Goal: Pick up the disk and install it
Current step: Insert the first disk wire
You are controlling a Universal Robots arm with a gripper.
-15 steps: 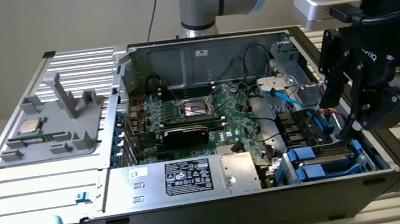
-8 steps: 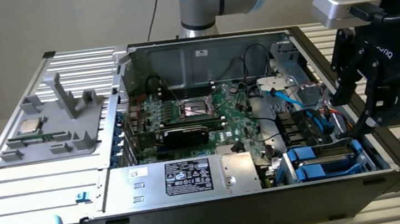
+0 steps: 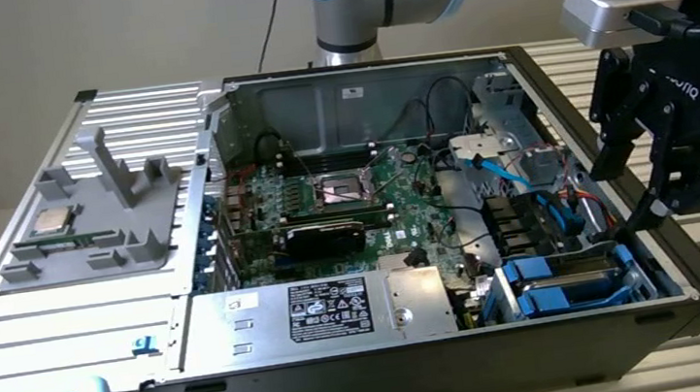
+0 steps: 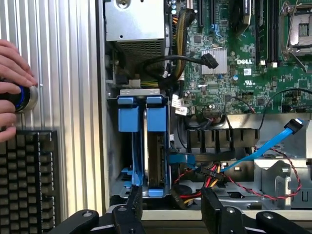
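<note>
The open computer case [image 3: 211,298] lies on the slatted table. In its drive cage [image 3: 631,264], at the corner nearest my gripper, two blue carrier frames [image 4: 131,119] stand on edge side by side. The one nearer the motherboard holds the disk [image 4: 157,161], seen edge-on, so its label is hidden. In the exterior view the same blue carriers [image 3: 568,282] sit low in the case's right corner. My gripper [image 3: 630,196] hangs above the case's right wall, just over the cage. It is open with nothing between its black fingers [image 4: 134,207].
A silver box with a black label [image 3: 323,311] fills the case's front. The green motherboard [image 3: 350,196] lies behind it, and a loose blue cable [image 4: 273,141] and red wires run beside the cage. A grey fixture [image 3: 92,218] holds a small chip. A hand [image 4: 12,78] and keyboard [image 4: 29,180] lie outside the case.
</note>
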